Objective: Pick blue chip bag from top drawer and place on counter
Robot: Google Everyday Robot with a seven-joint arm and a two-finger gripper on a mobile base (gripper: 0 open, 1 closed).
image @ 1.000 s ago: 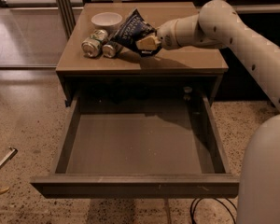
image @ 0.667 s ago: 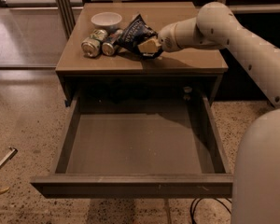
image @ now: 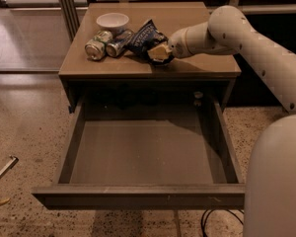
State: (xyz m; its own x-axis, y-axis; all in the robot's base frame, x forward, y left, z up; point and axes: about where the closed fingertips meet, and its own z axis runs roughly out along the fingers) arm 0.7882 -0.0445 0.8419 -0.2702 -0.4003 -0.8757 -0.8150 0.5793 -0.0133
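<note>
Counter [image: 187, 15]: blue chip bag [image: 145, 36] between jaws

The single camera sits high on the robot's side of the bench [image: 197, 14], looking steeply down and forward. The open drawer [image: 143, 152] fills the near middle. The robot's arm [image: 266, 48] enters from the right, and its gripper [image: 160, 53] is over the bench top at mid-distance.

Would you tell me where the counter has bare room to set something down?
Free: the back right of the counter, between the white bowl and the arm, and the front strip before the two cans. Crowded: the middle left, where the cans, blue chip bag and gripper sit close together.
</note>
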